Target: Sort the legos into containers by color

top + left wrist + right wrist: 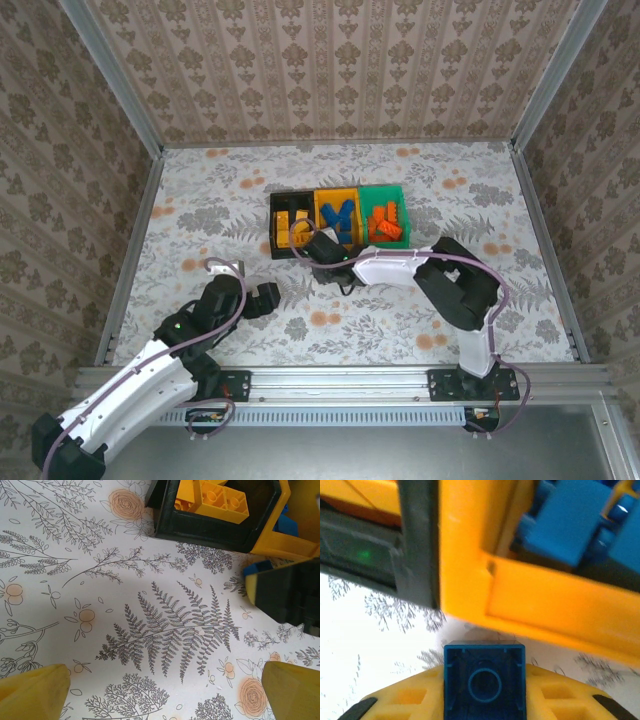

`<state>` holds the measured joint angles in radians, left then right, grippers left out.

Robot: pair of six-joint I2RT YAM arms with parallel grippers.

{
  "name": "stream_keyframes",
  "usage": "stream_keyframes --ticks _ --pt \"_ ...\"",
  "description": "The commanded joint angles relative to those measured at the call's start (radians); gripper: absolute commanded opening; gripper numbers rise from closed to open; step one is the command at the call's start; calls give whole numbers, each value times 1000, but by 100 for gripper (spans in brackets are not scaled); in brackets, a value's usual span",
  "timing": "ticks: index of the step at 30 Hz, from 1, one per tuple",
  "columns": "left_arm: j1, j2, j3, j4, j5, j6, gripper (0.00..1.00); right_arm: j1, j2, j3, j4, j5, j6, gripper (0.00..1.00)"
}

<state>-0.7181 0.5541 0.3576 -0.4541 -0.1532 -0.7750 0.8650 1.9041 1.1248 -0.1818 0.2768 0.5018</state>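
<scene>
Between the yellow fingers [420, 685] of the right gripper [484, 702] sits a blue lego [484, 675], clamped with its hollow underside facing the wrist camera. It hangs just outside the near wall of the orange-yellow bin [545, 605], close to where that bin joins the black bin [417, 540], and above the patterned bench [200, 200]. More blue legos [570, 525] lie inside the orange-yellow bin. Yellow-orange legos [215, 497] sit in the black one, and red-orange legos [387, 222] in the green bin [383, 188]. The right arm [455, 290] is folded at the elbow, its white forearm reaching left to the bins. The left arm [150, 365] slants forward and to the right. The left gripper [162, 695] hangs with its fingers wide apart over bare bench, near the black bin's front corner.
</scene>
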Motion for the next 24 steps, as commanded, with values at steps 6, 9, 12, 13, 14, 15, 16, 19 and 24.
stream_keyframes --ticks 6,9,12,13,14,15,16,19,24 --pt "8 13 -16 52 15 -23 100 29 -311 -149 -68 -26 44 33" --pt "9 30 -14 67 21 -23 100 27 -405 -127 -113 14 25 33" --pt "10 41 -7 75 21 -21 100 -7 -419 -41 -161 23 -1 33" --pt "10 44 -6 77 21 -20 100 -22 -403 -6 -176 23 -5 33" --pt "10 46 -7 79 21 -20 100 -44 -375 35 -194 21 -6 33" --pt "11 47 -7 80 20 -21 100 -66 -339 76 -209 6 -3 33" --pt "10 47 -6 81 22 -21 100 -86 -305 112 -223 -7 2 33" --pt "10 47 -8 81 24 -23 100 -133 -173 234 -270 -38 18 33" --pt "12 47 -7 84 32 -22 100 -182 9 393 -348 25 19 32"
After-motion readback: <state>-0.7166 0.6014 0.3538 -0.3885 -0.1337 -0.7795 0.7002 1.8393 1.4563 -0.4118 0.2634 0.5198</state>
